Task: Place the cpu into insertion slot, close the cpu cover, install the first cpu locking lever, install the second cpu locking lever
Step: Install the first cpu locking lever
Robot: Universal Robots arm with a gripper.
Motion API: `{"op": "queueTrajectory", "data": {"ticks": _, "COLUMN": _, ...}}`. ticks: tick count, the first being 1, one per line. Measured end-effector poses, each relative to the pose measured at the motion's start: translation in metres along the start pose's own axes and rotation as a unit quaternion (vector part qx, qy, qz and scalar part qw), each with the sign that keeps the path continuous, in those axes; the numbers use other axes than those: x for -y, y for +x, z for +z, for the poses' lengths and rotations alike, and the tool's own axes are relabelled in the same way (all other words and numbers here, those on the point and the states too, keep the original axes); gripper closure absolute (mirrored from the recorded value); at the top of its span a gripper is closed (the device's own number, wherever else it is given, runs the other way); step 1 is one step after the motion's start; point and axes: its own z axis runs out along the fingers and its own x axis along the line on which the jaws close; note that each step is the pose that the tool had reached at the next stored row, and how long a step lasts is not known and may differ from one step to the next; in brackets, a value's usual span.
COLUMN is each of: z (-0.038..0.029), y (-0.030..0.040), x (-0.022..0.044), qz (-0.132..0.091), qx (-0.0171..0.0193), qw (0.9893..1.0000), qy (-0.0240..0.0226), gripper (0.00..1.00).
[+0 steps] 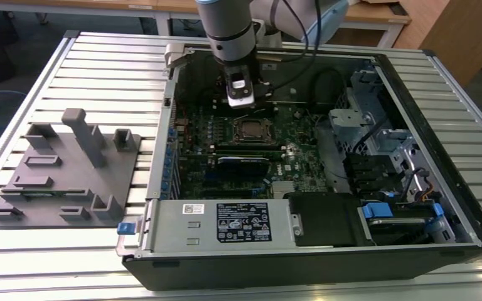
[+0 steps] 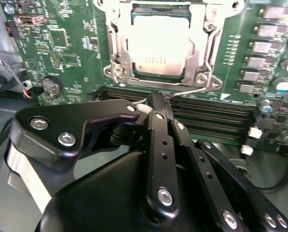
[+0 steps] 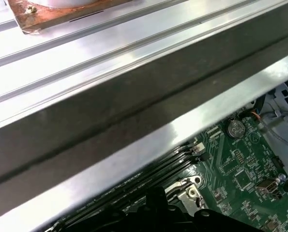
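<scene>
The cpu (image 2: 158, 44) lies flat in the insertion slot (image 1: 248, 129) on the green board inside the open computer case. The cpu cover (image 2: 203, 46), a shiny silver frame, is down around the chip. My gripper (image 2: 159, 96) hangs just beside the socket's edge with its black fingers (image 2: 156, 130) drawn together. The fingertips meet at the end of a thin wire locking lever (image 2: 194, 90) that runs along that side of the socket. Whether they pinch the wire or only touch it is unclear. In the exterior view the gripper (image 1: 239, 100) stands just behind the socket.
Long black memory slots (image 2: 216, 116) lie right by the fingertips. A coin battery (image 2: 52, 86) sits on the board nearby. The case wall (image 3: 134, 111) rises close to the wrist. A power supply (image 1: 224, 222) and a grey fixture block (image 1: 65, 169) are at the exterior view's front and left.
</scene>
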Motion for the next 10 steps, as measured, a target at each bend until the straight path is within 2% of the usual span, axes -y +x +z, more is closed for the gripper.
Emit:
{"op": "queueTrajectory", "data": {"ticks": 5, "z": -0.0015, "y": 0.0048, "x": 0.0026, "qz": 0.001, "qx": 0.0019, "qw": 1.0, "qy": -0.0007, "gripper": 0.9}}
{"op": "queueTrajectory", "data": {"ticks": 10, "z": -0.0007, "y": 0.006, "x": 0.0034, "qz": 0.003, "qx": 0.0028, "qw": 1.0, "qy": -0.0007, "gripper": 0.9}}
